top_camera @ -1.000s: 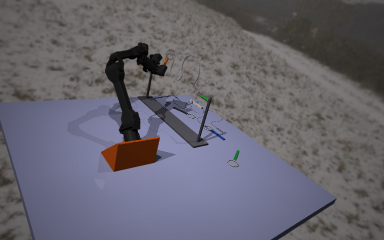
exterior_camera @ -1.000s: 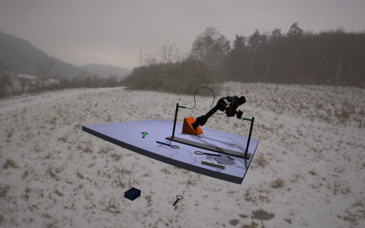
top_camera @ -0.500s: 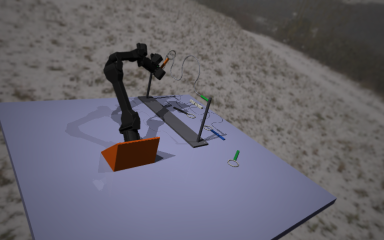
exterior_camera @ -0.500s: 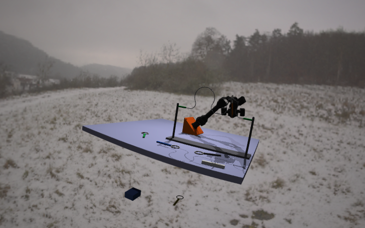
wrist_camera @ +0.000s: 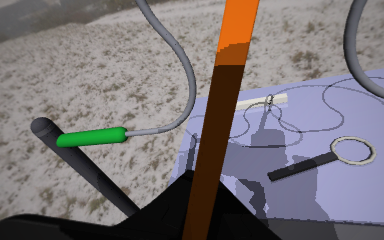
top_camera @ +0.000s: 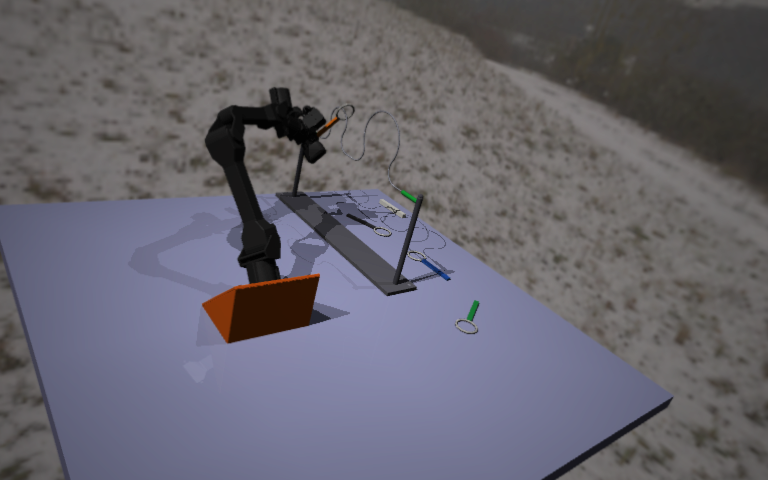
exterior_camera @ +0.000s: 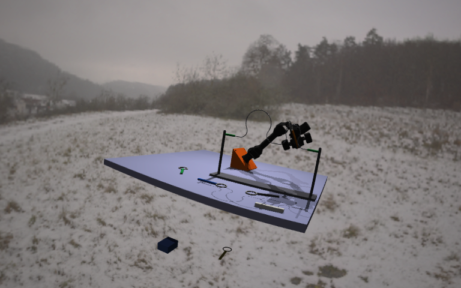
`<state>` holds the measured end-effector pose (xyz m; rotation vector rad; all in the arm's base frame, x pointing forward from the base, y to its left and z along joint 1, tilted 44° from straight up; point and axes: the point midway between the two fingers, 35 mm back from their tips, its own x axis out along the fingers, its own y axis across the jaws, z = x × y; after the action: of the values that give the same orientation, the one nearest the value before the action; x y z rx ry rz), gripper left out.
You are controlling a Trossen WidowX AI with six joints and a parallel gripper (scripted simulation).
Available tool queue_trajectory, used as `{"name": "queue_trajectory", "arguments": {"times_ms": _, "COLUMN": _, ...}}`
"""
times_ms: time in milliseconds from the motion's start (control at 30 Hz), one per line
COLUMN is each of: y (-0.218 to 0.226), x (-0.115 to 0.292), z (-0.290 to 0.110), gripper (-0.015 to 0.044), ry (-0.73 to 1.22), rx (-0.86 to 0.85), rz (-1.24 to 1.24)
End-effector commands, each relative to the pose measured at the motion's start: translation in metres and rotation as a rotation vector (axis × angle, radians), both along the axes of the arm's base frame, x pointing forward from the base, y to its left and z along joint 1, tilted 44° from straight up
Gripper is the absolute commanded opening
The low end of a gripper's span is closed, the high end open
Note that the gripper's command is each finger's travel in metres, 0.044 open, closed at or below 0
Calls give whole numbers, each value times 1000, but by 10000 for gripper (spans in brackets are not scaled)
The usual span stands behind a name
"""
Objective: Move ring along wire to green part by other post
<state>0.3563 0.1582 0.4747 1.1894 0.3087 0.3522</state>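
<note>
My gripper [top_camera: 317, 135] [exterior_camera: 295, 140] is shut on the orange handle [top_camera: 329, 125] [exterior_camera: 293, 132] [wrist_camera: 227, 85], which rises slanting from the fingers. The pale ring [top_camera: 353, 109] at its upper end is by the hump of the thin grey wire [top_camera: 399, 135] [exterior_camera: 259, 109] [wrist_camera: 193, 82] nearer the far post [top_camera: 298, 172] [exterior_camera: 316, 173] [wrist_camera: 95, 172]. Whether the wire passes through it or touches it cannot be told. The ring is outside the wrist view. One green part [exterior_camera: 313, 150] [wrist_camera: 92, 137] is at that post, the other green part [top_camera: 408, 196] [exterior_camera: 230, 135] at the opposite post [top_camera: 407, 240] [exterior_camera: 221, 152].
A black-handled ring [top_camera: 360, 220] [exterior_camera: 268, 194] [wrist_camera: 302, 167], a blue-handled ring [top_camera: 436, 269] [exterior_camera: 206, 181], a green-handled ring [top_camera: 473, 310] [exterior_camera: 182, 171] and a white bar [top_camera: 391, 208] [exterior_camera: 269, 207] lie on the table. The dark base strip [top_camera: 351, 249] joins the posts.
</note>
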Motion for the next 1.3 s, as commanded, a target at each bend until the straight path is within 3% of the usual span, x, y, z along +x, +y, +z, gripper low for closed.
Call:
{"name": "queue_trajectory", "arguments": {"times_ms": 0, "y": 2, "x": -4, "z": 10, "gripper": -150, "ry": -17, "rx": 102, "rz": 7}}
{"name": "queue_trajectory", "arguments": {"times_ms": 1267, "y": -7, "x": -6, "z": 70, "gripper": -150, "ry": -85, "rx": 970, "rz": 28}}
